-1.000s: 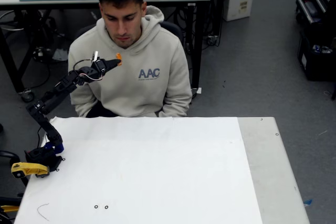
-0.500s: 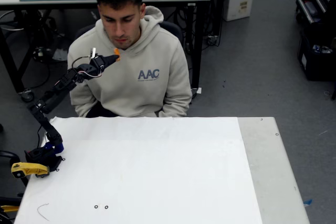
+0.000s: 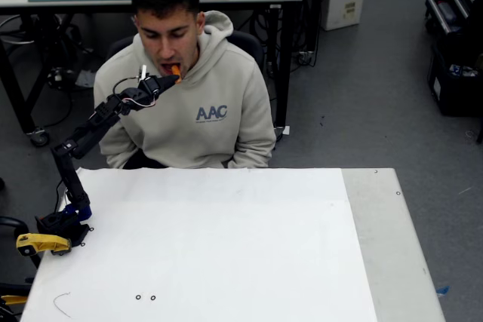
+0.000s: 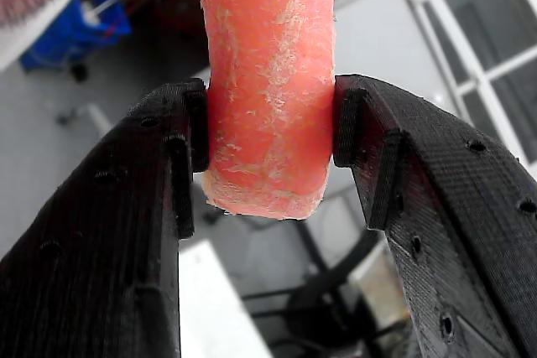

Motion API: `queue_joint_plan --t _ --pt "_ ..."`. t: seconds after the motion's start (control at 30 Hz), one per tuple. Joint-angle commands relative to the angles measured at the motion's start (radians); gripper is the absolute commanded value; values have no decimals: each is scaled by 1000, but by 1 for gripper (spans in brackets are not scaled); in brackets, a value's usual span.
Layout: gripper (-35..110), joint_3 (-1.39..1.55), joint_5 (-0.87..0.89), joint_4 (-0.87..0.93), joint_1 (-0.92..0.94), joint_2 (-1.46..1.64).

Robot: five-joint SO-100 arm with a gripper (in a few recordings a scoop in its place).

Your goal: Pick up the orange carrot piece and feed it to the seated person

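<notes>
In the wrist view, the two black fingers [image 4: 151, 207] fill the lower part of the frame and pinch the orange carrot piece [image 4: 267, 81] from both sides; the piece stands upright between them. In the fixed view, the white table [image 3: 226, 246] takes the lower half, with the arm's base at its left edge. From there the arm rises to the upper left, where the gripper [image 3: 170, 78] holds the carrot at the open mouth of the seated person [image 3: 198, 103] behind the table.
</notes>
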Motion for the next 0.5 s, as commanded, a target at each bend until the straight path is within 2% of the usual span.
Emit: queue_joint_plan --t 0.0,0.47 --pt "-2 -91 -14 -2 -46 23" --pt "-2 -92 -14 -2 -86 3"
